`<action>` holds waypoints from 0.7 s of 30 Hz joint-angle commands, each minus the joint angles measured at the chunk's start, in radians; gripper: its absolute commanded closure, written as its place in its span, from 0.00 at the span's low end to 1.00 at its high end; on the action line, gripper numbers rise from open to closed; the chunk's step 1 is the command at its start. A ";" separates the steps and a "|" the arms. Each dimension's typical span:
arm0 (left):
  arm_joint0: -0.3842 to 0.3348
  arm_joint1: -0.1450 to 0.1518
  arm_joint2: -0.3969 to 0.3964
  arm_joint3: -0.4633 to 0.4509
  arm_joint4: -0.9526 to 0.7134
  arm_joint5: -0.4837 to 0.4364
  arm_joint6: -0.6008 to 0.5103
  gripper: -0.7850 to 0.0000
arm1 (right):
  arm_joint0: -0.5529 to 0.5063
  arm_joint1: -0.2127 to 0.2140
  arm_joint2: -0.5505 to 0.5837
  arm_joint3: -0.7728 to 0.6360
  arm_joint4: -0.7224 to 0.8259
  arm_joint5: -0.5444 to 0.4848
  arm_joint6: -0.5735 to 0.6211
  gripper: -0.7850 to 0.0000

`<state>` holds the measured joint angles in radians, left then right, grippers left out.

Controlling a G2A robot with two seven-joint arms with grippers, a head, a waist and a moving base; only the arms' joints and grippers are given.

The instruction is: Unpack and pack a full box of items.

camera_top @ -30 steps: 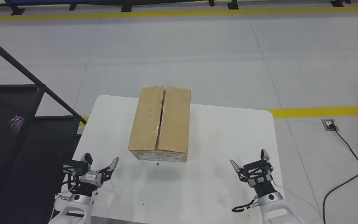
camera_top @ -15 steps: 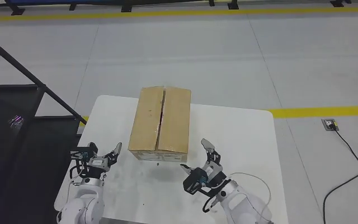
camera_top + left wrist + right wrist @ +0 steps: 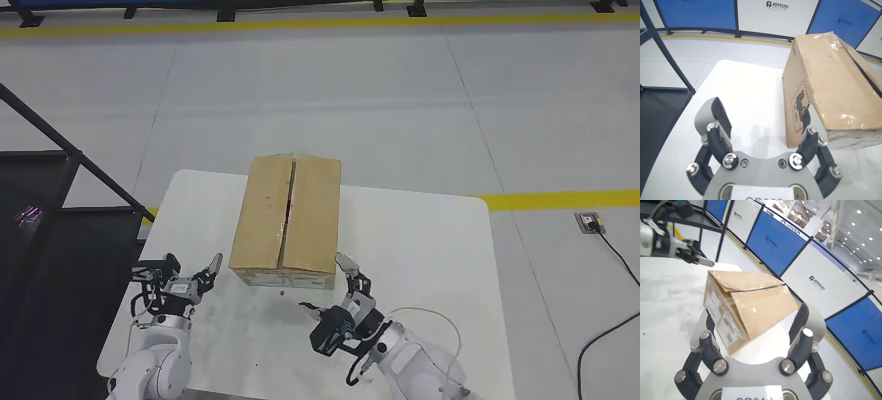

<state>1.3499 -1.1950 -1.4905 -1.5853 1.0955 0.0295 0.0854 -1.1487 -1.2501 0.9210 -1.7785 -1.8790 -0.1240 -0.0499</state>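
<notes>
Brown cardboard box (image 3: 286,220), flaps closed, upright on table centre.

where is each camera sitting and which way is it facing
Top view: above the arms, looking down at the white table and the closed cardboard box; both arms show, with the left gripper and the right gripper.
Left wrist view: on the left wrist, facing across the table along the box's side; its own open fingers show.
Right wrist view: on the right wrist, facing the box's labelled end; its own open fingers show, the left gripper farther off.
Shared: all three show the box and table.
</notes>
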 commanded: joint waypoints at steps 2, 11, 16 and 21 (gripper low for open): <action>-0.001 -0.003 0.008 -0.008 0.001 -0.002 0.001 0.00 | 0.094 -0.032 -0.090 0.076 -0.043 0.044 0.038 0.22; 0.034 -0.005 -0.013 -0.027 -0.008 -0.011 0.014 0.00 | 0.243 -0.105 -0.224 0.242 -0.136 0.144 0.156 0.57; 0.046 -0.006 -0.029 -0.030 -0.016 -0.011 0.012 0.00 | 0.262 -0.126 -0.241 0.282 -0.162 0.162 0.193 0.57; 0.049 -0.007 -0.034 -0.033 -0.016 -0.013 0.007 0.00 | 0.264 -0.139 -0.242 0.298 -0.189 0.168 0.216 0.57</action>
<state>1.3985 -1.2019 -1.5243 -1.6175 1.0778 0.0169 0.0932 -0.8842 -1.3875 0.6785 -1.4815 -2.0635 0.0437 0.1622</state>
